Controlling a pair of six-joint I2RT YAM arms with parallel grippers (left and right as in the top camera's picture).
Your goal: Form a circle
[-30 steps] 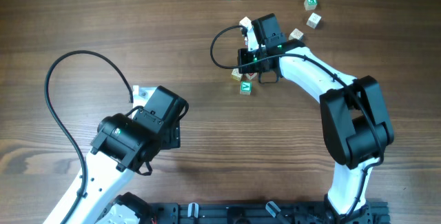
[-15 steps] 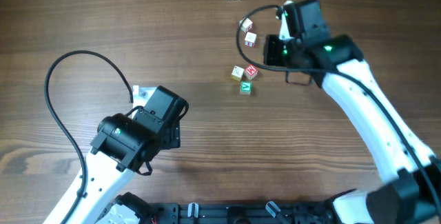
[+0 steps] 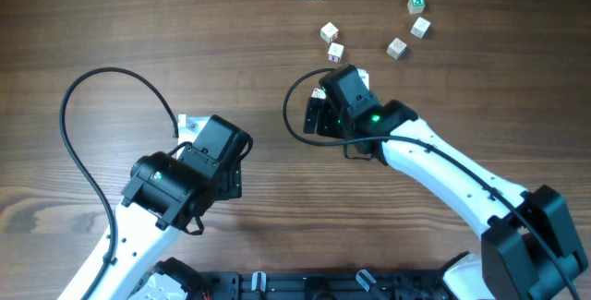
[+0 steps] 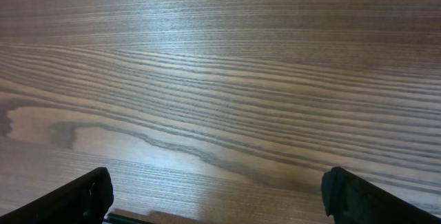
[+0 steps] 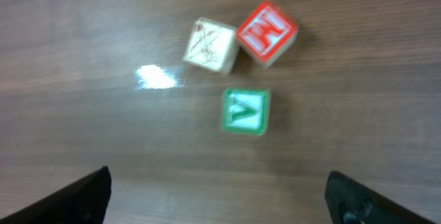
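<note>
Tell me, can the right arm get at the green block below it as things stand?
Probably yes. Its fingers stand open over the table, with the green block just ahead, in line with the gap. The red block and pale block lie beyond it, apart, not blocking.

table: wood-grain, faintly glossy (glare spot) | green block: painted, matt
</note>
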